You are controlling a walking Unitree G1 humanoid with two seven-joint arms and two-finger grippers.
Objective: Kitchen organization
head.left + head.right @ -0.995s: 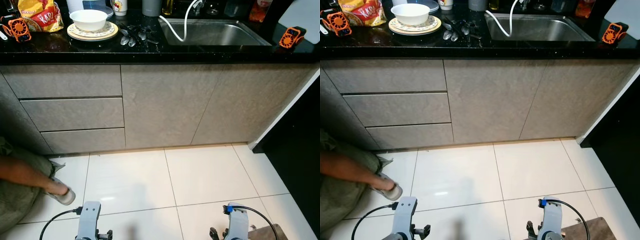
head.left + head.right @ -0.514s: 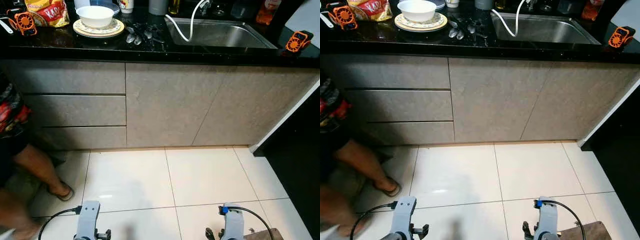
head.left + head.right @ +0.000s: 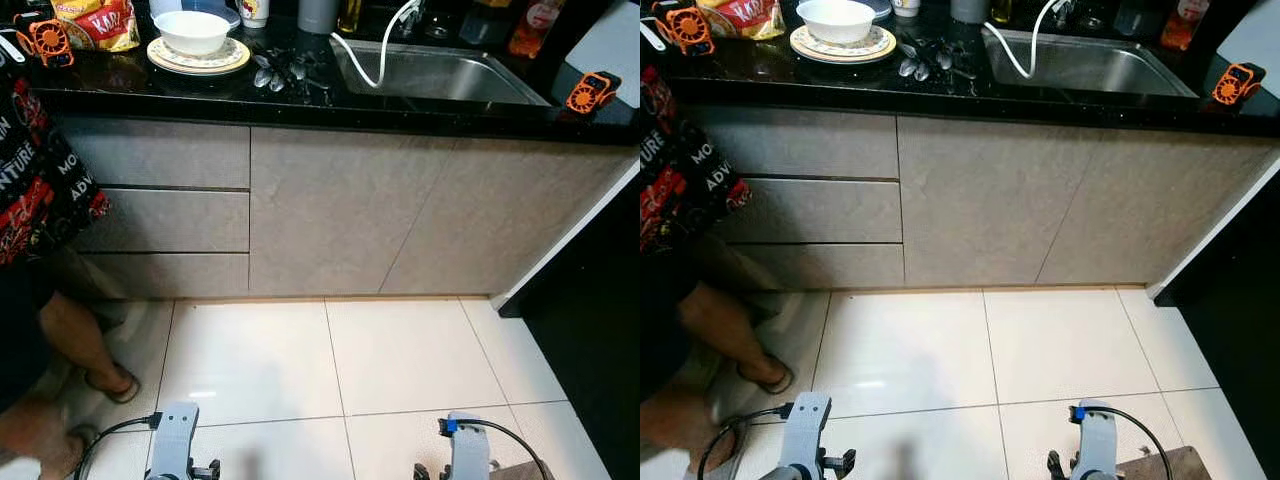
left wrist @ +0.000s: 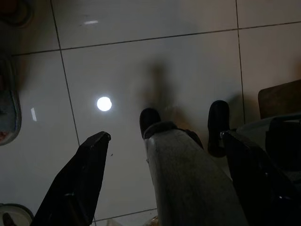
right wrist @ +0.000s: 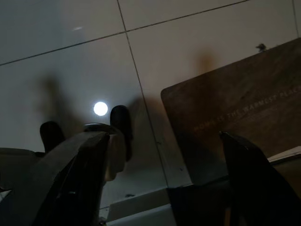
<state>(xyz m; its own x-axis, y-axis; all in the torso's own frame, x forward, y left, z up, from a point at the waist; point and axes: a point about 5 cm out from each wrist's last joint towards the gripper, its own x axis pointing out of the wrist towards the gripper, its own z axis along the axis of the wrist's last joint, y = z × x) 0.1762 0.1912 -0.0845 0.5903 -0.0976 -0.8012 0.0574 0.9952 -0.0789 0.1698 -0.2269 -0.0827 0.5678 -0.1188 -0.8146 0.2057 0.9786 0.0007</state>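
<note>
Left gripper (image 4: 164,155): hangs low over the floor tiles, fingers spread, empty
Right gripper (image 5: 160,160): same, apart, above a brown mat (image 5: 235,122)
Bowl (image 3: 192,30): on plates, counter (image 3: 150,90) left of sink (image 3: 440,72)
Person (image 3: 40,200): standing at left

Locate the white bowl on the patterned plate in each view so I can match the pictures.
Left eye view: white bowl on the patterned round plate, top left on the black countertop.
Right eye view: same bowl, top left.
Left wrist view: not in it; tiled floor.
Right wrist view: not in it; floor and a brown mat.
Shared landmark: the steel sink right of the bowl, in both eye views.
</note>
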